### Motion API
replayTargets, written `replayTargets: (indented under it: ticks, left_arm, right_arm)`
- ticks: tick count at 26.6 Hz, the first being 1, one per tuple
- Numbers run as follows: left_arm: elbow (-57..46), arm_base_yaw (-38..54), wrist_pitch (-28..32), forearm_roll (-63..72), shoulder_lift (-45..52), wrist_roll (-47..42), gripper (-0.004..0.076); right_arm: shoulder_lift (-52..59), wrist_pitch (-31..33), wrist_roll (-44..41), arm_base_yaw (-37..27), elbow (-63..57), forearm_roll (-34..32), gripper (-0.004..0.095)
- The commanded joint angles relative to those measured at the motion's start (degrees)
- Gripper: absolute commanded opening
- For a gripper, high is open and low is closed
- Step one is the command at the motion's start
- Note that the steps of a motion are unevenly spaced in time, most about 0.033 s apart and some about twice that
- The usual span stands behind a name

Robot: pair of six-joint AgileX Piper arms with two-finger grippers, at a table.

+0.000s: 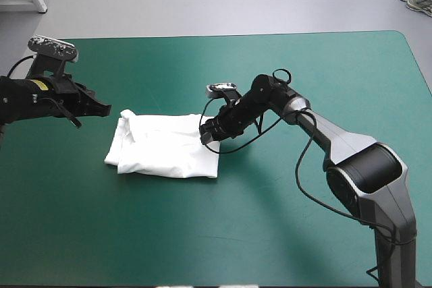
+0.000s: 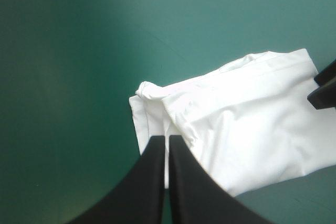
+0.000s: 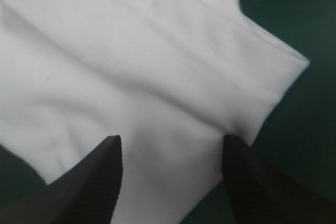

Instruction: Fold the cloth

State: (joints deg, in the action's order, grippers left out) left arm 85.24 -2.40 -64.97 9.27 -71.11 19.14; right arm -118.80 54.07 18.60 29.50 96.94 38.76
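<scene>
T-shirt point(image 1: 165, 146): folded bundle, a little toward 9 o'clock of desk point(image 1: 270, 234) centre. Right end effector point(image 1: 208, 136) spread wide over its 3 o'clock edge (gripping nothing). Left end effector point(image 1: 101, 109) closed, empty, near its 10 o'clock corner.

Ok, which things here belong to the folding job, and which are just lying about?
In the job: T-shirt, a folded bundle; left pincer, shut, at its left end; right pincer, open, over its right edge.
Just lying about: no loose thing shows; there is only the table, teal-green.
</scene>
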Motion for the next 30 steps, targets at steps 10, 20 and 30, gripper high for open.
replayTargets:
  ticks: [10, 20, 30]
  left_arm:
    - [1.6, -0.1, 3.0, 0.8, 1.0, -0.1, 0.0019]
    - [1.6, -0.1, 3.9, 0.0, 1.0, -0.1, 0.0019]
    - [1.6, -0.1, 3.8, 1.7, 1.1, -0.1, 0.0019]
  right_arm:
    - [0.4, -2.3, 4.4, -0.6, -2.2, 7.5, 0.0315]
    - [3.8, -2.7, 0.0, 1.0, -2.2, -8.5, 0.0003]
    - [13.9, 4.0, -3.9, -11.9, -2.2, -25.1, 0.0001]
